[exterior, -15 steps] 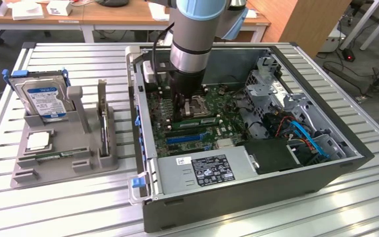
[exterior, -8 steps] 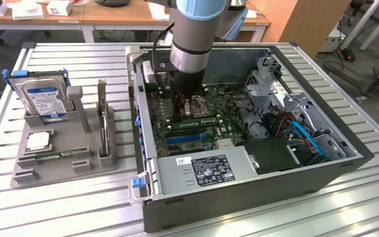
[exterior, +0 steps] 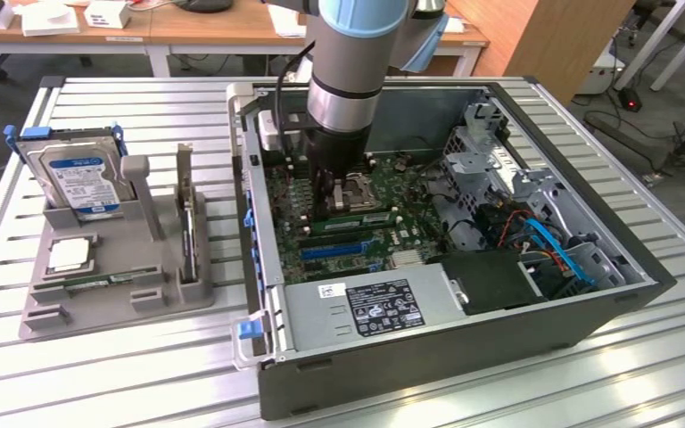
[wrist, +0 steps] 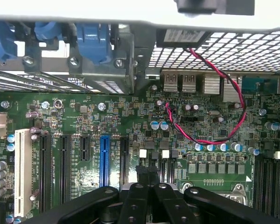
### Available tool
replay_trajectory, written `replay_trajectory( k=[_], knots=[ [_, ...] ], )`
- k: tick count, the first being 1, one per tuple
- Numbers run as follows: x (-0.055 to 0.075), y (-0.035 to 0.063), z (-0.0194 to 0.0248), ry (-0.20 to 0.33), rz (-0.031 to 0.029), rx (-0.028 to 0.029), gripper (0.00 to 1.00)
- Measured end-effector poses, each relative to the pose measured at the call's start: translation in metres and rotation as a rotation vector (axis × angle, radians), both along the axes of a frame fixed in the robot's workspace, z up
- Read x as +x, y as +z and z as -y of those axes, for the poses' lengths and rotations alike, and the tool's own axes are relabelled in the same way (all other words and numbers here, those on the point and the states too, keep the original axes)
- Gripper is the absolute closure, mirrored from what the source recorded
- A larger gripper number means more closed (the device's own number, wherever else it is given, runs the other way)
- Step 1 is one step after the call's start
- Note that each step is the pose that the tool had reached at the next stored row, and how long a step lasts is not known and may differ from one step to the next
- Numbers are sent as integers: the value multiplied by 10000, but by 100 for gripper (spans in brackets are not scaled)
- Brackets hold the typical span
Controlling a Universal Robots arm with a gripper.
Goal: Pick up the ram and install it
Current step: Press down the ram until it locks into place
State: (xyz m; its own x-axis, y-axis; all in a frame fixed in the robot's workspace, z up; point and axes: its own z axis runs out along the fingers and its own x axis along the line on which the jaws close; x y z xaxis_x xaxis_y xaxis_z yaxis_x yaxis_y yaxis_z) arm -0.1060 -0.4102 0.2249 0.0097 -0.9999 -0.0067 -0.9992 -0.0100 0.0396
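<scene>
- where the grey holder [exterior: 117, 294] stands, a hard drive [exterior: 78, 178] leans in it
- gripper [exterior: 349, 189] hangs inside the computer case [exterior: 438, 357], fingers [wrist: 135, 200] pressed together, pinching nothing visible
- ram [exterior: 364, 217] sits just beside it on the motherboard [exterior: 414, 236]

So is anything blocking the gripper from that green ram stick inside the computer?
Nothing visible does. The ram sits just beside the gripper, down on the motherboard in the open case.
</scene>
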Motion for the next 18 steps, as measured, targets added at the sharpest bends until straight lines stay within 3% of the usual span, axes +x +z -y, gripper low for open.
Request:
replay_trajectory(
  k=[18],
  knots=[
    [0, -19, 0, 0, -1, -3, 91]
  ],
)
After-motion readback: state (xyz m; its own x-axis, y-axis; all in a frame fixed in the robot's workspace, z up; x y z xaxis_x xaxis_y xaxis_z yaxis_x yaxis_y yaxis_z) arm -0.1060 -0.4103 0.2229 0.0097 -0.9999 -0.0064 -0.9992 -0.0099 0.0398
